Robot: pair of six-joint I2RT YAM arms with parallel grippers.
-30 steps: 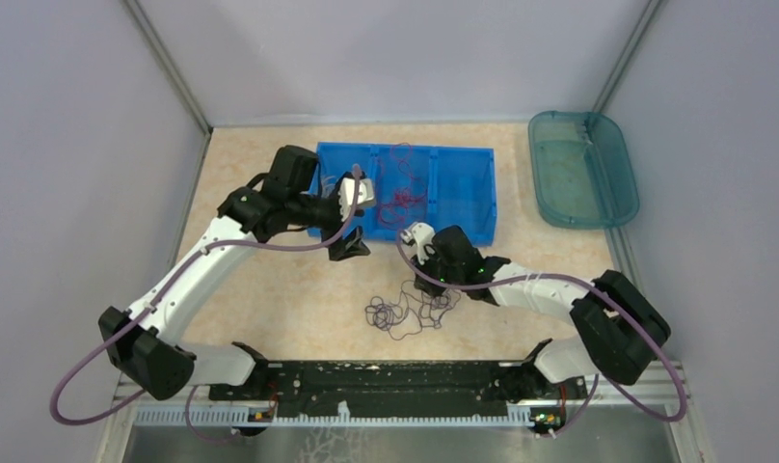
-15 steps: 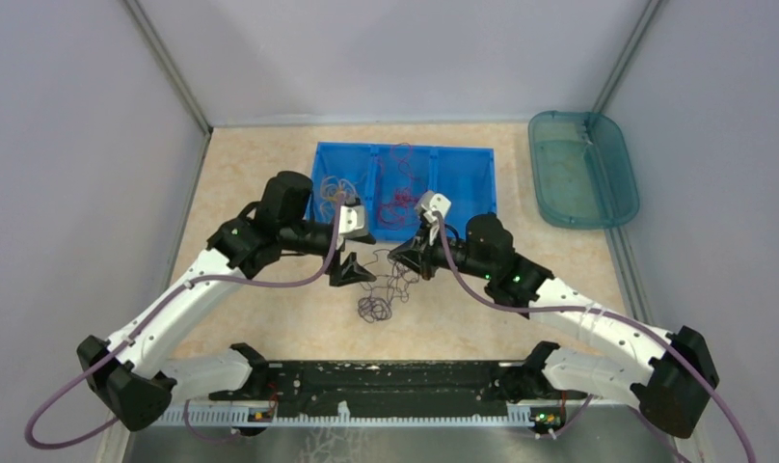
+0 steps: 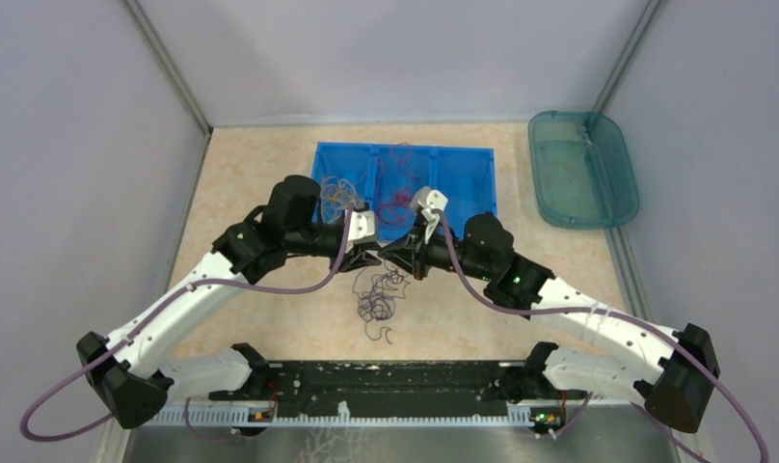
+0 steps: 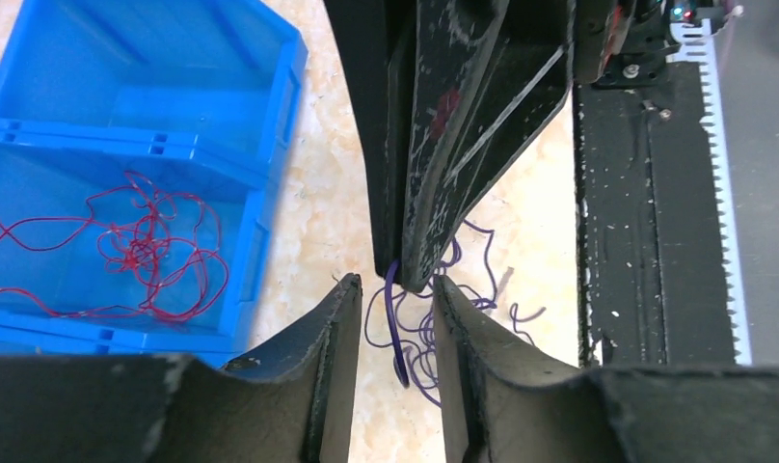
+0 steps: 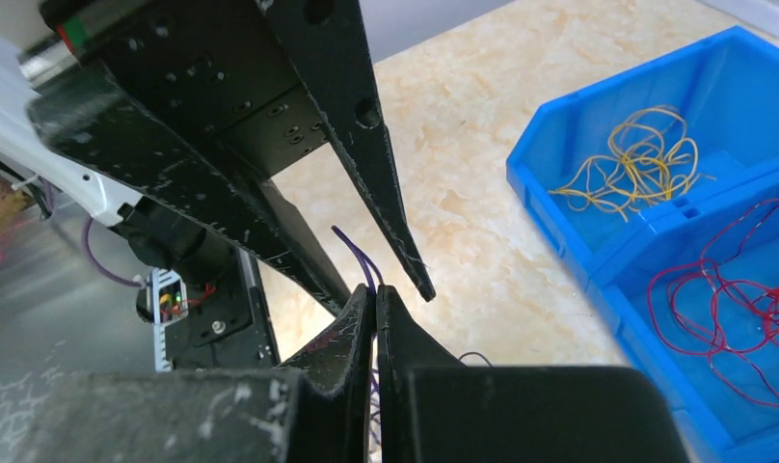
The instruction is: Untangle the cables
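Within grey walls (image 3: pixel 77 145) — purple cables (image 3: pixel 378 294) hang over the mottled beige tabletop (image 3: pixel 260 183).

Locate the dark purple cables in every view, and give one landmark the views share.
Top external: purple cables at centre, dangling below the left gripper and right gripper.
Left wrist: bottom centre, a strand between the left gripper's open fingers.
Right wrist: centre, a strand poking above the shut right gripper.
Shared landmark: the blue bin, in all three.
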